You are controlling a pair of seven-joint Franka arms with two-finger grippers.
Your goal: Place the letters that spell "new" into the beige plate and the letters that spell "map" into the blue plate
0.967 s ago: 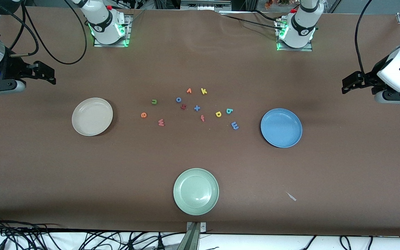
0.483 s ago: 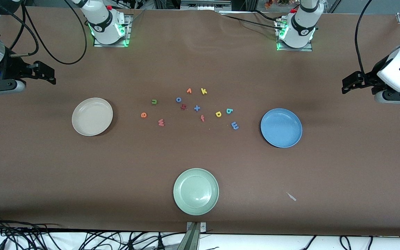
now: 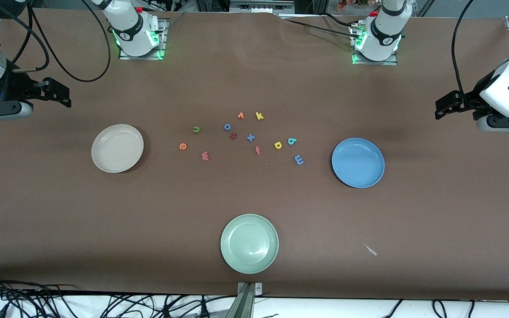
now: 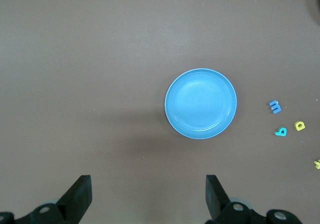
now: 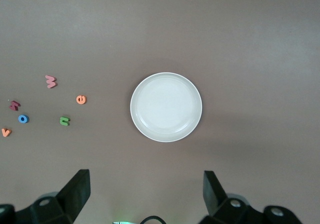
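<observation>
Both white Franka arms wait, raised at the table's ends. The left gripper [image 3: 441, 107] hangs with fingers spread and empty above the brown table [image 3: 435, 212], at the left arm's end; the right gripper [image 3: 62, 93] hangs likewise at the right arm's end. The round blue plate [image 3: 358, 162] and round beige plate [image 3: 117, 148] lie bare, well apart. Between them lie the small foam letters: green n [image 3: 196, 129], orange e [image 3: 183, 146], pinkish-red w [image 3: 205, 155], blue m [image 3: 298, 159], yellow a [image 3: 278, 145], teal p [image 3: 292, 141].
</observation>
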